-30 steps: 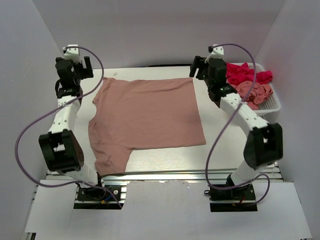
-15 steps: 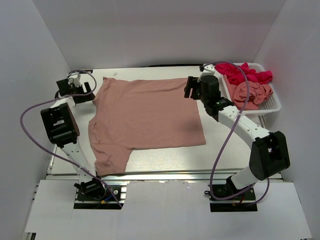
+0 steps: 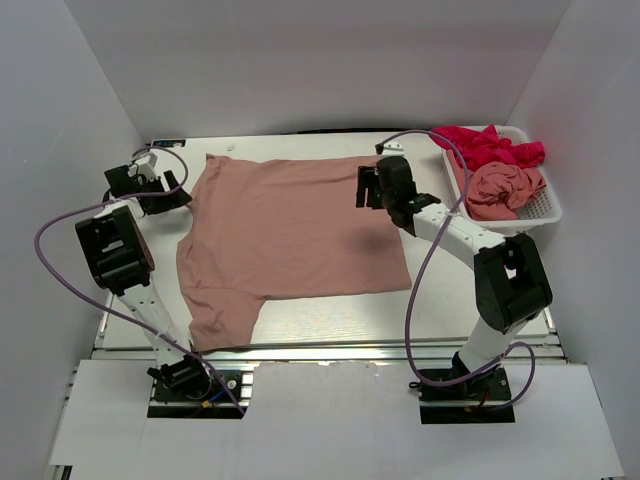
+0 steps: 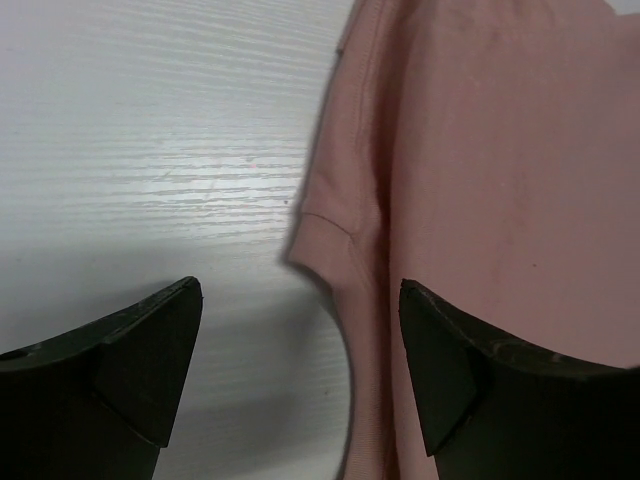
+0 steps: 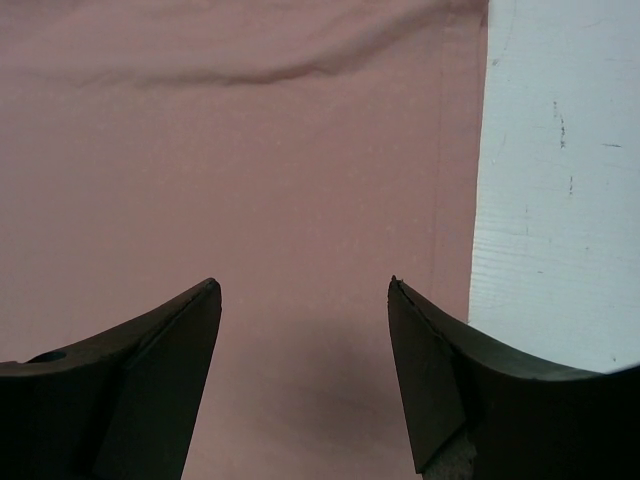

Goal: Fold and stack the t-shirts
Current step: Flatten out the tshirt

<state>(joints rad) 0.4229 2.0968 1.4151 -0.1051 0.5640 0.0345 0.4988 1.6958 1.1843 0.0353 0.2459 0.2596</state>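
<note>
The shirt (image 3: 290, 235) is lying flat on the table (image 3: 440, 300), its long axis running 9 to 3 o'clock, with the sleeves at 9 and the hem at 3. The left gripper (image 3: 165, 190) is poising beside the far sleeve (image 4: 330, 235), which is at its 3 o'clock. Its jaws are apart and holding nothing. The right gripper (image 3: 368, 188) is hanging over the shirt's 1 o'clock corner, its jaws likewise apart. The basket (image 3: 548, 212), at the table's 2 o'clock, is holding a magenta shirt (image 3: 490, 145) and a pink shirt (image 3: 505, 185).

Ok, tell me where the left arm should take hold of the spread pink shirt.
Take the sleeve hem, the corner jutting onto bare table between the open left fingers. Come from above at the shirt's left edge: the shirt lies flat, so probably only that free edge offers a pinch.
</note>
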